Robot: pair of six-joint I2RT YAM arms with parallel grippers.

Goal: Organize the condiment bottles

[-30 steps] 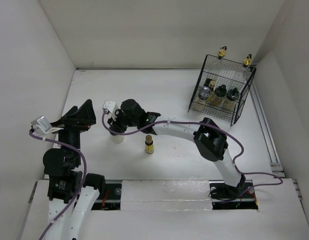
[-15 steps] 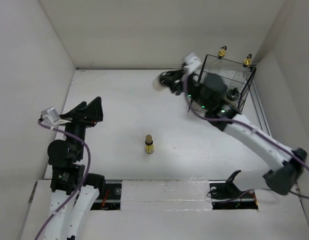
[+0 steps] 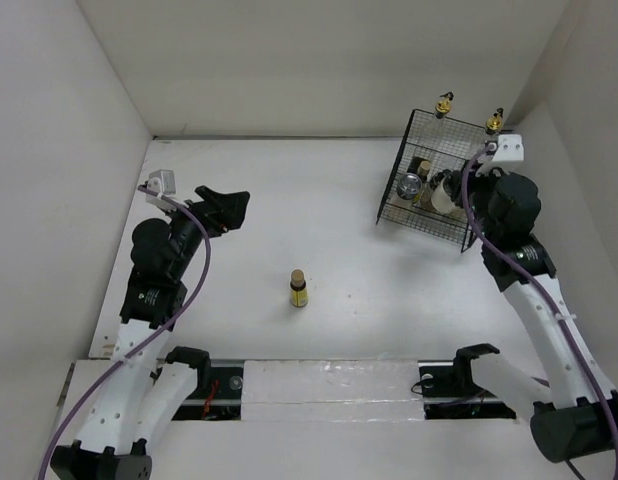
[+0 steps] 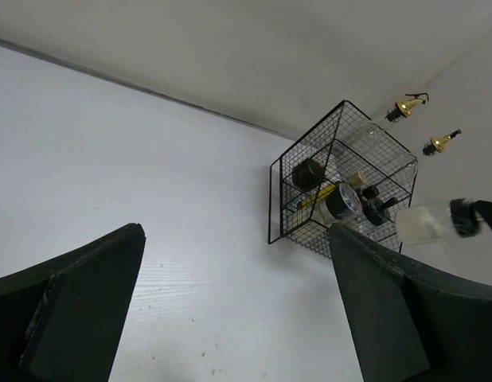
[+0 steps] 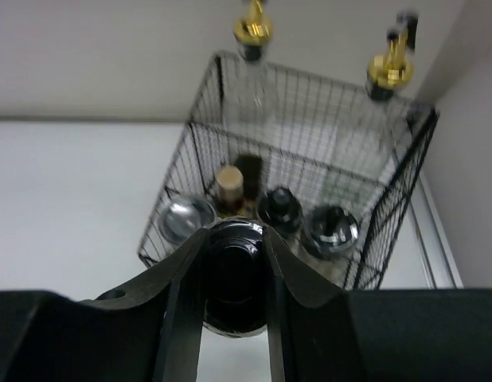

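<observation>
My right gripper (image 3: 447,193) is shut on a cream shaker (image 3: 441,191), whose dark lid (image 5: 234,280) fills the gap between its fingers; it holds the shaker over the front of the black wire basket (image 3: 421,222). In the basket stand two tall clear bottles with gold pourers (image 5: 252,28) (image 5: 387,72), a tiny brown-capped yellow bottle (image 5: 229,185) and three shakers, two dark-lidded and one silver-lidded. Another tiny yellow bottle (image 3: 299,289) stands upright alone on the table's middle. My left gripper (image 3: 229,205) is open and empty, above the table at the left.
White walls close the table on the left, back and right. The basket (image 4: 310,207) stands in the back right corner, close to the right wall. The held shaker (image 4: 425,223) also shows in the left wrist view.
My right arm has swung from the table's left middle across to the basket, carrying the shaker. My left arm has stretched farther out over the table, its gripper still open.
</observation>
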